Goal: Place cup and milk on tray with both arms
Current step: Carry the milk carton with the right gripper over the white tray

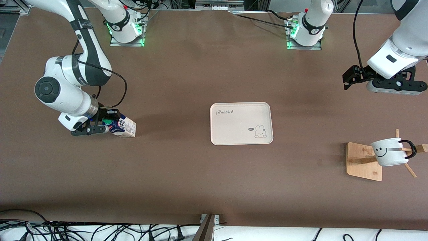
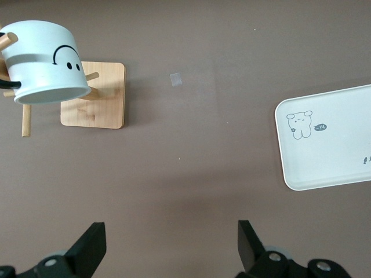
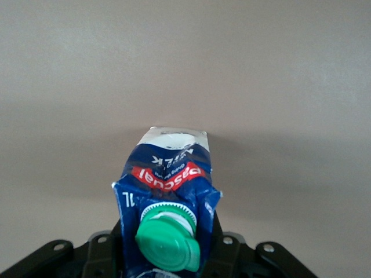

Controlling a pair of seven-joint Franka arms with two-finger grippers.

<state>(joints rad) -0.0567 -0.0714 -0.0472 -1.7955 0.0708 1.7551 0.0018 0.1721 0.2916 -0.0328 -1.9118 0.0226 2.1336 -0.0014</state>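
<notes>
The milk (image 1: 123, 127), a dark blue and white carton with a green cap, stands at the right arm's end of the table. My right gripper (image 1: 107, 125) is shut on its top. In the right wrist view the carton (image 3: 168, 174) sits between the jaws of the right gripper (image 3: 168, 258). The cream tray (image 1: 240, 115) lies mid-table. The cup (image 1: 388, 152), white with a smiley face, hangs on a wooden rack at the left arm's end. My left gripper (image 1: 348, 79) is open and empty in the air. The left wrist view shows its fingers (image 2: 93, 249), the cup (image 2: 43, 63) and the tray (image 2: 336, 145).
The wooden rack (image 1: 362, 162) has a square base and slanted pegs, and stands nearer to the front camera than the tray. Cables lie along the table's front edge. Both arm bases stand at the back edge.
</notes>
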